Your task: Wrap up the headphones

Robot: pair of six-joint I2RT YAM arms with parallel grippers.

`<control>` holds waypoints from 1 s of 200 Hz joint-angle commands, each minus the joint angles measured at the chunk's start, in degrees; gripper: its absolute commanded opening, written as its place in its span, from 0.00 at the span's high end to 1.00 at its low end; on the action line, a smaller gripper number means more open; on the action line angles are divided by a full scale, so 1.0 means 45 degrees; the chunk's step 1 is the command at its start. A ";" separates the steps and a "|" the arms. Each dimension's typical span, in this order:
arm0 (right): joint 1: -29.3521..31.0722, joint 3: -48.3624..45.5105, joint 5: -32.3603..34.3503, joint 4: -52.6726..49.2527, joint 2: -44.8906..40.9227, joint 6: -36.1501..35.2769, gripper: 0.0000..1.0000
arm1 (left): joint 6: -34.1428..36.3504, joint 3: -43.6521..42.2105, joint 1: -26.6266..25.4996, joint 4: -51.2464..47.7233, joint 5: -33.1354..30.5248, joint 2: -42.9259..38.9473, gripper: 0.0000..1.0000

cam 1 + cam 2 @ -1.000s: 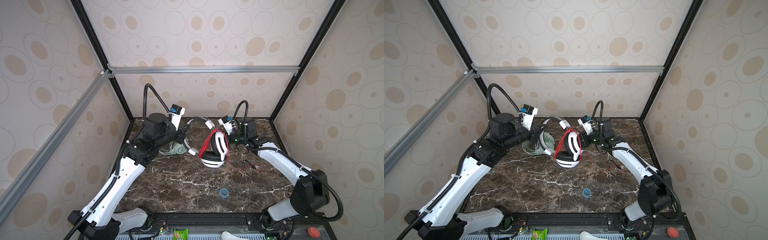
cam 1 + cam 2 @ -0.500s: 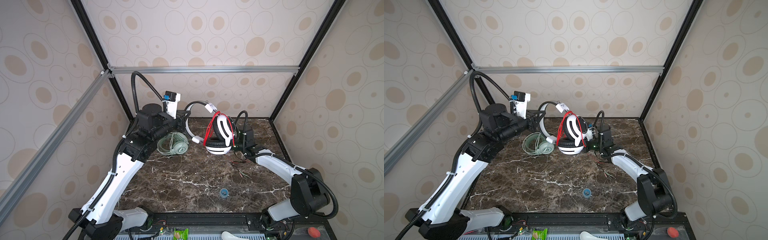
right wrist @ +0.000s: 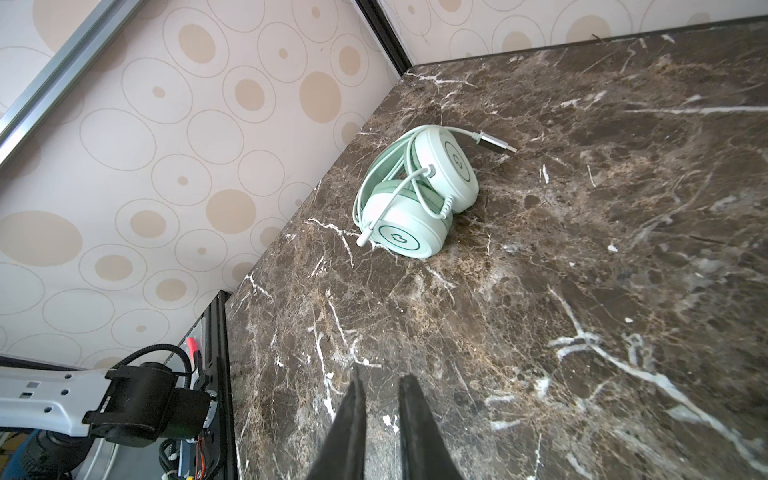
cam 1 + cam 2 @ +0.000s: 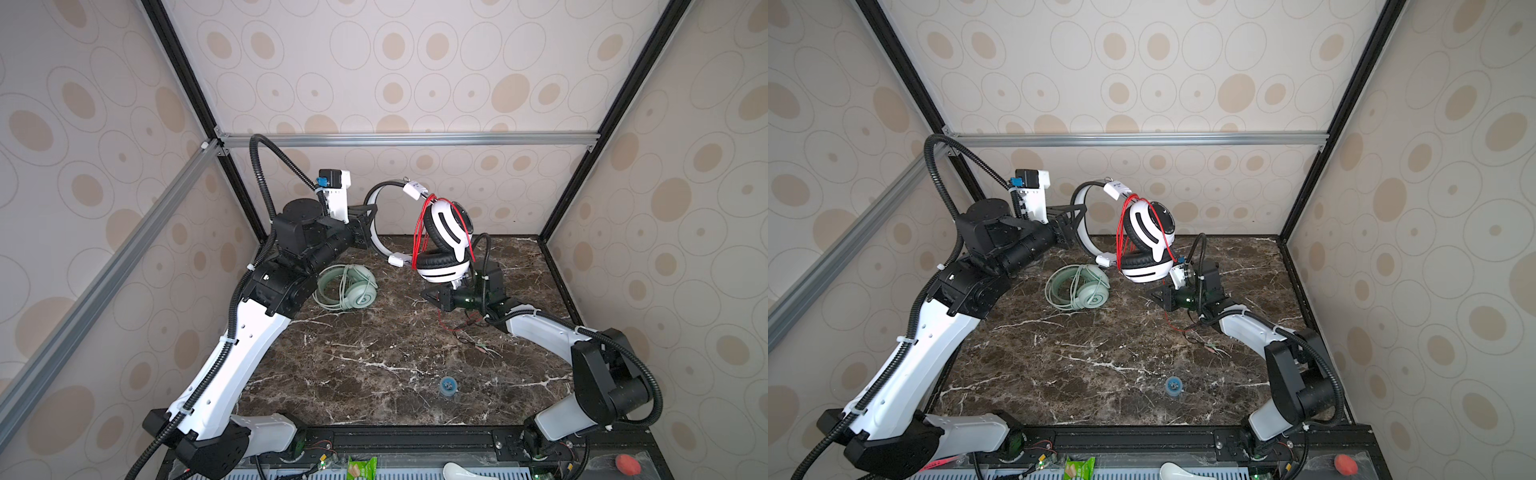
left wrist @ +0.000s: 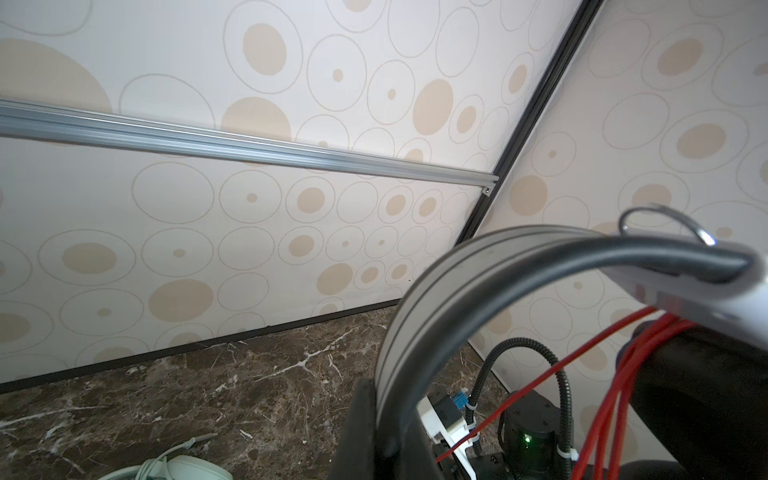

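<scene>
- The left gripper is pinched shut on the headband of the white-and-black headset and holds it above the marble table.
- A thin red cord is looped around its earcups; the loose end trails down onto the table.
- The right gripper sits low, under the hanging earcups, with its jaws a narrow gap apart and nothing between them.
- The mint green headset lies on the table near the left arm, with its cord coiled around it and its USB plug resting beside it.
- A small blue round object lies well apart, toward the front edge.
</scene>
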 commanded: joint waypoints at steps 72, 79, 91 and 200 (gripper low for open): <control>-0.0052 -0.0538 0.0407 0.0657 0.0252 0.0514 0.98 | -0.2250 0.1442 0.0194 0.2216 -0.1538 0.0456 1.00; -0.0045 -0.0536 0.0519 0.0475 0.0178 0.0425 0.99 | -0.2458 0.1428 0.0197 0.2290 -0.1801 0.0494 1.00; 0.0084 -0.0430 0.0797 -0.0154 -0.0009 0.0053 1.00 | -0.2918 0.1431 0.0264 0.2431 -0.2255 0.0572 1.00; 0.2587 0.0005 0.3622 -0.5021 -0.2077 -0.2879 1.00 | -0.4571 0.1504 0.1094 0.2654 -0.5292 0.2222 1.00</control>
